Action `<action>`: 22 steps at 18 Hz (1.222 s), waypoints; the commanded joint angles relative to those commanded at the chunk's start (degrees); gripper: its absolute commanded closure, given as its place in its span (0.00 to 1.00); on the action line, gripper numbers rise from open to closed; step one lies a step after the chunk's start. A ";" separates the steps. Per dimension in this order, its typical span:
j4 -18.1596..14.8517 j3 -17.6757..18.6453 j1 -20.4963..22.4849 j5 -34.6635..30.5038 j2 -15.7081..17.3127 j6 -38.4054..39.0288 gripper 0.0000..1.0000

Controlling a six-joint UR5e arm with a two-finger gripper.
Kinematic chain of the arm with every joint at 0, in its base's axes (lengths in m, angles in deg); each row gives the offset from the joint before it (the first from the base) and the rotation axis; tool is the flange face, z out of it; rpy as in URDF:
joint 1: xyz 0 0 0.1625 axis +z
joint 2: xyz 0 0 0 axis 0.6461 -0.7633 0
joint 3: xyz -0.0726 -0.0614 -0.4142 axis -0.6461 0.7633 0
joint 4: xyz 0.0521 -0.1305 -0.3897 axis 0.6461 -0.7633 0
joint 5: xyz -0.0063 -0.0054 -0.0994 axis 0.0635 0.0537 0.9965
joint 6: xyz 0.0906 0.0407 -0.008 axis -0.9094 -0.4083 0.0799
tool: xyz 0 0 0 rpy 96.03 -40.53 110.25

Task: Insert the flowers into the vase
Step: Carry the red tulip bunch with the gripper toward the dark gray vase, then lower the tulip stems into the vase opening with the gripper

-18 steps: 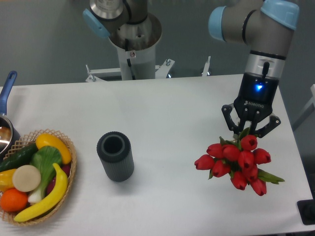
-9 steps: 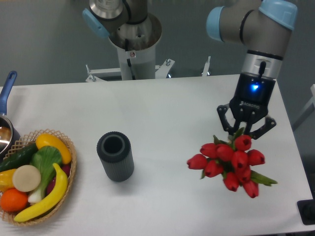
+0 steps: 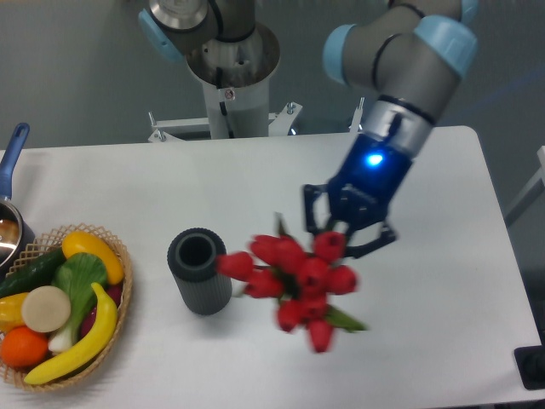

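Observation:
My gripper is shut on the flowers, a bunch of red tulip buds with green leaves, and holds them off the table. The bunch is blurred from motion and tilted, its leftmost bud right beside the vase. The vase is a dark grey ribbed cylinder standing upright on the white table, its round mouth open and empty. The stems are mostly hidden behind the buds and the gripper fingers.
A wicker basket with a banana, an orange, a cucumber and other produce sits at the front left. A pot with a blue handle pokes in at the left edge. My arm's base stands behind the table.
My gripper has carried the flowers quickly to the left, from the table's right side to just right of the vase. The vase and basket have not moved.

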 joint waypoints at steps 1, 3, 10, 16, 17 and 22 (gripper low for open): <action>0.00 0.09 -0.79 0.45 0.09 0.00 0.77; 0.26 0.18 -1.76 2.72 0.09 0.00 0.77; 0.35 6.15 -2.56 11.52 3.34 -3.43 0.77; 0.35 9.23 -3.87 11.61 4.75 -3.60 0.77; 0.35 9.40 -3.88 11.61 4.75 -3.60 0.77; 0.35 12.91 -4.14 11.61 4.13 -8.25 0.77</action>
